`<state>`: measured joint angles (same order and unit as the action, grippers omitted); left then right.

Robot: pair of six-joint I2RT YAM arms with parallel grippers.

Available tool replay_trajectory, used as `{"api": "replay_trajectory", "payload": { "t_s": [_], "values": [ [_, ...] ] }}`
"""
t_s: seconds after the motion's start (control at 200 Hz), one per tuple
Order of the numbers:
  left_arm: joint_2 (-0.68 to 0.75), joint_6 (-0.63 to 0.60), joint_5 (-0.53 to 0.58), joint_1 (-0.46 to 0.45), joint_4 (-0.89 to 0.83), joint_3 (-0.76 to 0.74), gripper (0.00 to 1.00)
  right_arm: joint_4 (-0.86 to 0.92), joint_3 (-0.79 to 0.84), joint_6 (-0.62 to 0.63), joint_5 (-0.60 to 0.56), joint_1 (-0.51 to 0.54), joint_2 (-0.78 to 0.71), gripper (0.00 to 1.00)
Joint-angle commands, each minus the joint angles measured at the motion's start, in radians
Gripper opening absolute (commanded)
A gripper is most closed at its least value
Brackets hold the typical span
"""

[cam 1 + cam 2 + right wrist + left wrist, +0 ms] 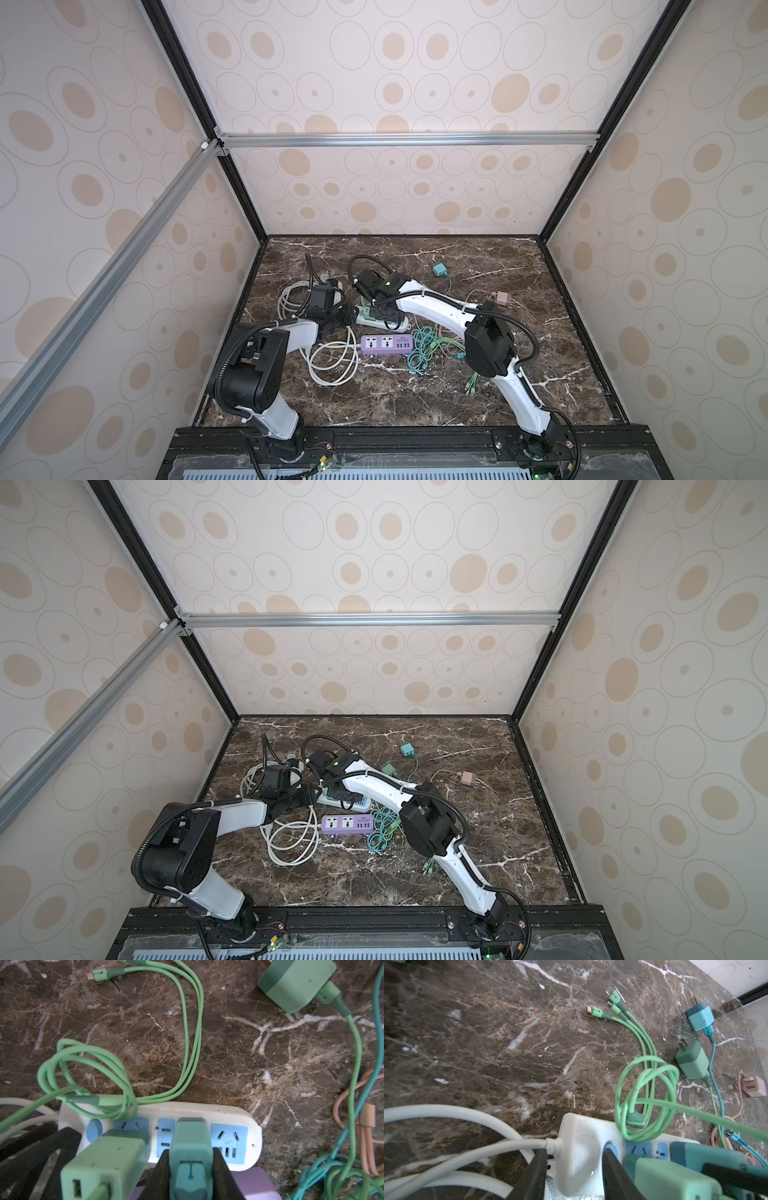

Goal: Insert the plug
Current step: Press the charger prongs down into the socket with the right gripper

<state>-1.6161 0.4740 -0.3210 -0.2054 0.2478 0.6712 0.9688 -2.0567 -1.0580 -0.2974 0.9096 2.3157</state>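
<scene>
My right fingers (223, 1169) pinch the teal plastic charger plug (191, 1140), which stands upright on the middle of the white oval power strip (228, 1113). My left fingers (535, 1174) clamp that strip's cable end. A light-green square charger (108, 1159) sits just beside the plug, with the brown marble bench (228, 1053) underneath.

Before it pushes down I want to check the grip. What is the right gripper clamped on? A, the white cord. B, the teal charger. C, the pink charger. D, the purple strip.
B: in the right wrist view the right gripper has its black fingers pressed against both sides of the teal charger, which stands at the white strip.
</scene>
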Motion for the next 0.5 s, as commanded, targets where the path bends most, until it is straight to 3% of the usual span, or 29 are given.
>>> {"api": "replay_trajectory", "payload": {
  "t_s": [0.0, 0.495],
  "values": [
    [-0.001, 0.003, -0.004, 0.011, 0.013, -0.005, 0.44, 0.014, 0.075, 0.008, 0.042, -0.005, 0.109, 0.0],
    [0.054, 0.002, 0.003, 0.015, -0.012, -0.002, 0.44, -0.003, 0.084, 0.098, 0.033, -0.006, 0.006, 0.1]
  ]
}}
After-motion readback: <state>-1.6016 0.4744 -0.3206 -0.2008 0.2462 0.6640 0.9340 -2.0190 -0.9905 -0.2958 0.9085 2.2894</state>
